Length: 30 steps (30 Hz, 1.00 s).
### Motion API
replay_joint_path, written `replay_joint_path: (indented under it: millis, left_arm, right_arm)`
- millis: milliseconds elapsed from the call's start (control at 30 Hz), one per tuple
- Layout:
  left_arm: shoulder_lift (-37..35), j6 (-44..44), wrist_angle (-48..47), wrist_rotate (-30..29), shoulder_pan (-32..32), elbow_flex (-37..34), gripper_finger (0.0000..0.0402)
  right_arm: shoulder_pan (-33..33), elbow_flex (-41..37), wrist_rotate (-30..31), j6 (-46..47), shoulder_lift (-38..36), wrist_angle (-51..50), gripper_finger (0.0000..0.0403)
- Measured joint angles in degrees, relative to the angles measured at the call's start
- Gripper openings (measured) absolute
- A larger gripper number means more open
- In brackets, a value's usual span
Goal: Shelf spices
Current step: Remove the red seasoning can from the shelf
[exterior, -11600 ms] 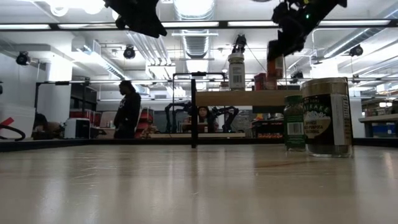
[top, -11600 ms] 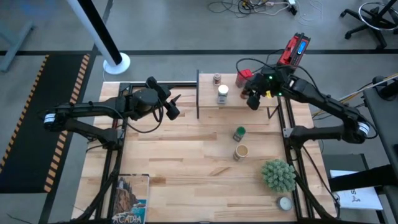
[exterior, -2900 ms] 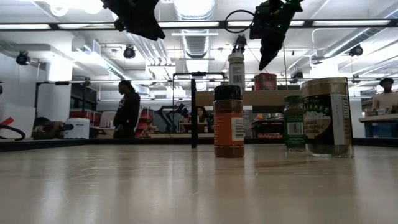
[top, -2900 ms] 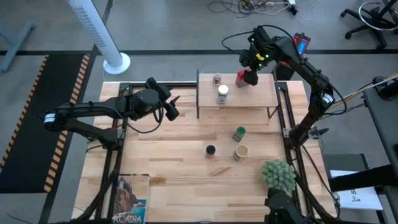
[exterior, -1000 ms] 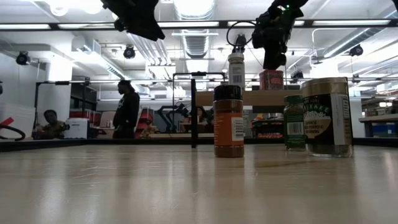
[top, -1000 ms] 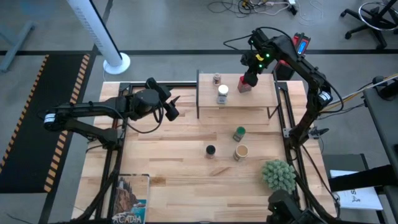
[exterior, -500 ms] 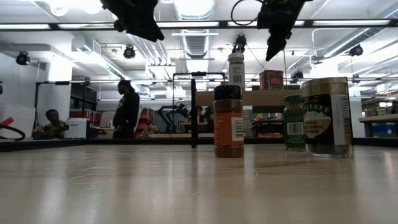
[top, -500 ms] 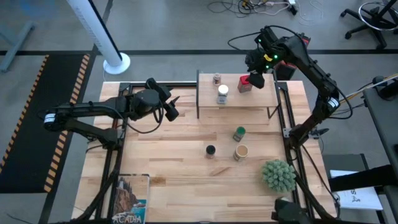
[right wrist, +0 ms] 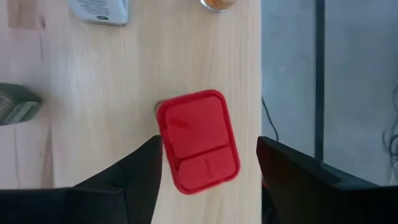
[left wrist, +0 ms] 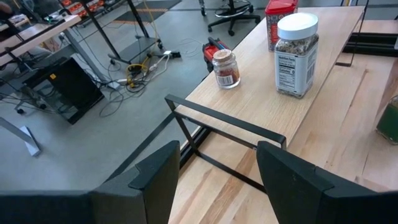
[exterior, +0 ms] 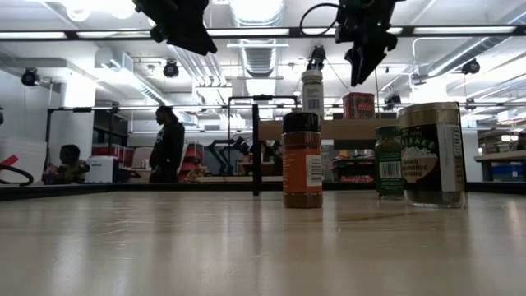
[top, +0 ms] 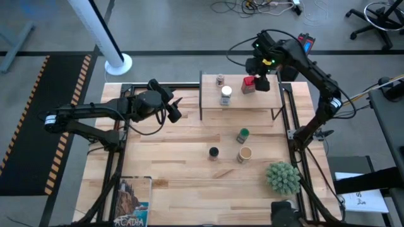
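Right wrist view: hovering above red square tin (right wrist: 198,140) on shelf (top: 265,101), jaws spread, gripping nothing. Left gripper (top: 178,108) idling left, jaws open.

Premises: a robotics laboratory or workshop. The wooden tabletop (top: 177,157) sits in a black metal frame on a grey concrete floor (top: 177,38), with yellow-and-black hazard striping (top: 28,126) along a dark mat off to the left claw's (top: 177,108) outer side. Loose cables (top: 265,6) and wheeled office chairs (top: 379,16) lie beyond the right claw (top: 261,74). The level view shows exposed ceiling ducts (exterior: 259,57), strip lighting (exterior: 74,34), further robot arms (exterior: 238,152) on benches in the background, and a standing person (exterior: 168,144).
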Motion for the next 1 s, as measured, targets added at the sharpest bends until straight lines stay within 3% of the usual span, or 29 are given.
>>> replay_joint_path:
  millis: [333,1000]
  left_arm:
    - [0.0,-0.1,-0.3,0.0,0.0,0.0,0.0204]
    - [0.0,-0.1,-0.3,0.0,0.0,0.0,0.0204]
  right_arm:
    - [0.5,-0.6,-0.6,2.1,1.2,-0.4,0.0232]
    - [0.5,-1.1,-0.1,4.1,1.2,-1.6,0.0269]
